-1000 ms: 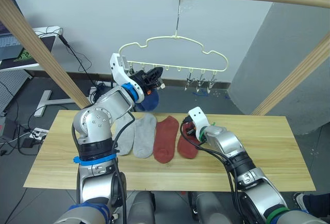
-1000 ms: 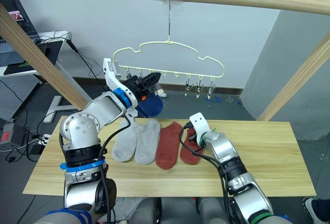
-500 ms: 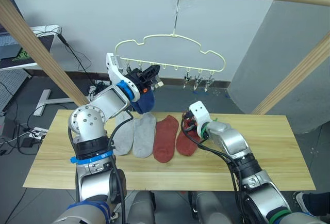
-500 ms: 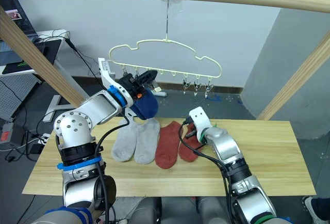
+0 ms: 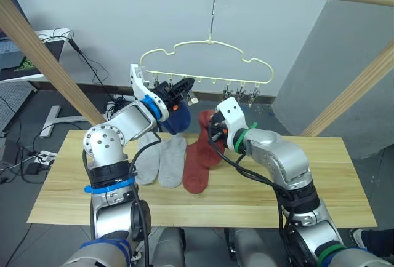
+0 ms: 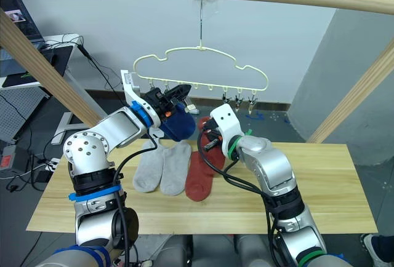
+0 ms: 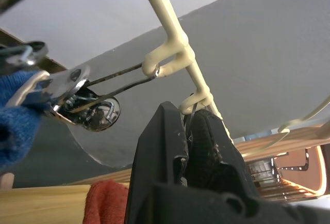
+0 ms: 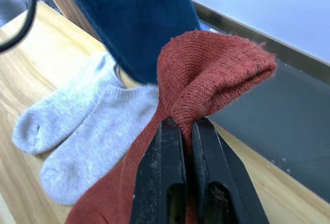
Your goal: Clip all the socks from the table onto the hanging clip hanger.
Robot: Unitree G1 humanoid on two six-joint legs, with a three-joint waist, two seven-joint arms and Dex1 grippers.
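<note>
Your right pincer (image 8: 181,131) is raised off the table (image 5: 345,181), pinched tight on a rust red sock (image 8: 206,74). Your left pincer (image 7: 193,126) is lifted to the clip hanger (image 5: 206,55), closed on a clip wire. Your left wrist view shows a blue sock (image 7: 15,115) clipped; 2 grey socks (image 5: 161,159) lie on the table.
</note>
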